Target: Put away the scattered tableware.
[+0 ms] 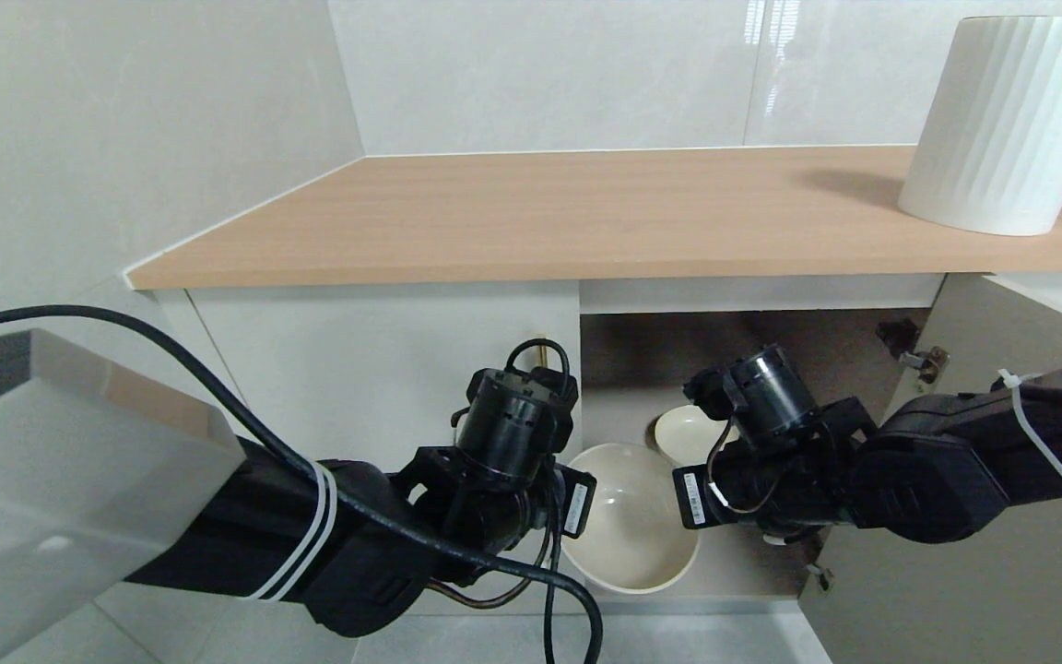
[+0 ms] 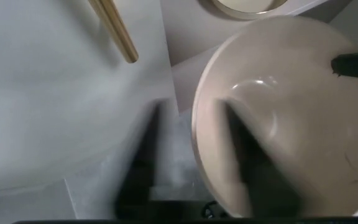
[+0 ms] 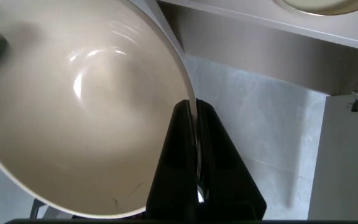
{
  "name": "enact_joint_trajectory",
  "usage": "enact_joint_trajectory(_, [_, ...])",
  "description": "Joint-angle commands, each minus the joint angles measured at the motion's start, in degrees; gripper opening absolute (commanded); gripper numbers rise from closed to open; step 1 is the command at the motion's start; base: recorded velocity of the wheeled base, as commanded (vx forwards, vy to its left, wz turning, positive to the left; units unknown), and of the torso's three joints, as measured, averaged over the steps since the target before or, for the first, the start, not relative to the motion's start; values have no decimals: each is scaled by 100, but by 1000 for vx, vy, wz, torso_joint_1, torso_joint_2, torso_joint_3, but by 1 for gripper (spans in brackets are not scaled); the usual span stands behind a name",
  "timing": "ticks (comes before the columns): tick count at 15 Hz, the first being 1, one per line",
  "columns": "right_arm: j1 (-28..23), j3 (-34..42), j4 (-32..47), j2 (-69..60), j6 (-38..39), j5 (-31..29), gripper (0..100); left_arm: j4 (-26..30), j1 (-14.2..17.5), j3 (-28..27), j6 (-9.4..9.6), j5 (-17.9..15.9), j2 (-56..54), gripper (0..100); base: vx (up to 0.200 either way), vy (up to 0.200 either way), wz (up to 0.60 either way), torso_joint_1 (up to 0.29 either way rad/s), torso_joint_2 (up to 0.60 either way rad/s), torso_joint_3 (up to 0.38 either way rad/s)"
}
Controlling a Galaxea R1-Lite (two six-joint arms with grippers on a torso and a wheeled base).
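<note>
Running along the wall, the wooden bench (image 1: pixel 586 212) ends in a straight front edge, and a white ribbed container (image 1: pixel 1001 120) stands near its right end. Under it the cabinet (image 1: pixel 771 350) has its left door (image 1: pixel 383 369) closed and its right door (image 1: pixel 955 590) swung out, so the right compartment is open to the front.

The large bowl (image 1: pixel 628 526) hangs tilted at this opening, between both arms, above the front edge of the cabinet floor. Its left rim is just beside the edge of the closed door.

The right gripper (image 3: pixel 194 149) has its jaws clenched on the bowl's right rim. The left gripper (image 2: pixel 194 162) is blurred; its jaws look released, one finger outside the rim and one inside.

Deeper in the compartment sits a small bowl (image 1: pixel 683 433), with a strip of cabinet floor between the two bowls. A gold handle (image 2: pixel 114 28) runs near the closed door's edge.
</note>
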Motion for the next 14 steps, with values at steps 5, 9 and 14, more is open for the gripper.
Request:
enact_joint_trajectory(5, [-354, -47, -17, 226, 238, -25, 0, -51, 11, 52, -3, 105, -258, 100, 0, 0, 0, 0, 0, 0])
enact_joint_trajectory(9, [-1084, -389, -78, 560, 318, -34, 0, -51, 11, 70, -3, 131, -329, 100, 0, 0, 0, 0, 0, 0])
enact_joint_trajectory(14, [-1435, -706, -623, 1026, 555, -263, 0, -60, 11, 79, -3, 131, -337, 100, 0, 0, 0, 0, 0, 0])
